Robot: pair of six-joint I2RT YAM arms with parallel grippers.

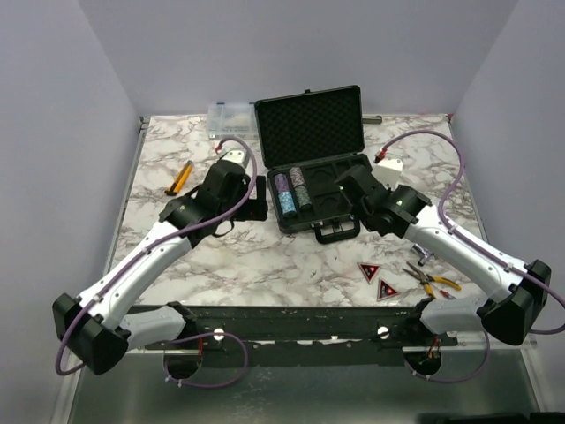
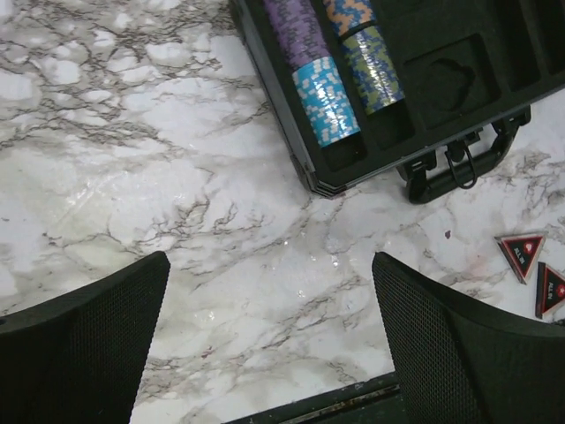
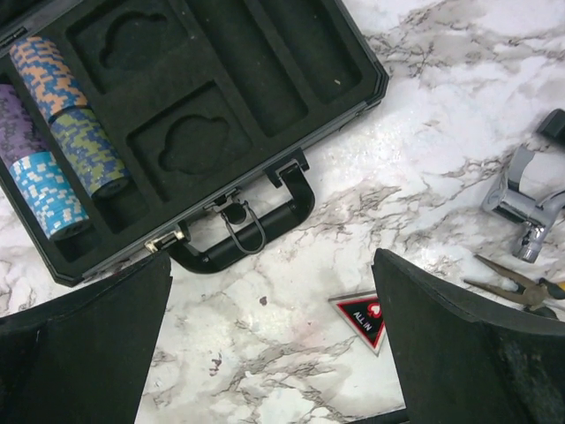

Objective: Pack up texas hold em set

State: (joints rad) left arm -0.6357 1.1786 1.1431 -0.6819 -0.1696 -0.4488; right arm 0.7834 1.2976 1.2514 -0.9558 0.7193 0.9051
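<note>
**Clerk:** First entry?

**Checker:** Black hard case (image 1: 349, 181), open on the marble desk (image 1: 265, 265), towards the far side and about mid-width. The lid (image 1: 309, 124) is raised and lined with ridged foam. The carry handle (image 3: 247, 231) is on the near edge, facing the arms.

**Clerk:** Contents?

**Checker:** Slotted tray (image 3: 265, 88). The chip stacks lie on their sides in the two leftmost slots. In the first slot, a purple stack (image 2: 296, 31) and a light blue stack (image 2: 325, 102) sit end to end. In the second, an orange-and-blue stack (image 3: 48, 75) sits against a green-and-dark stack (image 3: 88, 150). Beside them are two shaped recesses (image 3: 190, 141), then long slots.

**Clerk:** Loose parts of the set?

**Checker:** Two red-and-black triangles (image 1: 368, 271), flat on the desk outside the case. They lie just beside each other, nearer than the handle and to its right. One reads "ALL IN".

**Clerk:** Left claw?

**Checker:** Left claw (image 2: 269, 353): fingers spread wide, nothing between them, over bare desk near the case's near-left corner.

**Clerk:** Right claw?

**Checker:** Right claw (image 3: 269, 344): fingers spread wide, gripping nothing, over the desk on the near side of the handle. The lettered triangle shows between its fingers.

**Clerk:** Sundries?

**Checker:** Yellow-handled pliers (image 1: 433, 281) lie right of the triangles, with a chrome fitting (image 3: 521, 208) just beyond them. An orange-handled tool (image 1: 181, 178) lies on the left of the desk. A clear organiser box (image 1: 231, 117) sits at the far edge, left of the lid.
</note>
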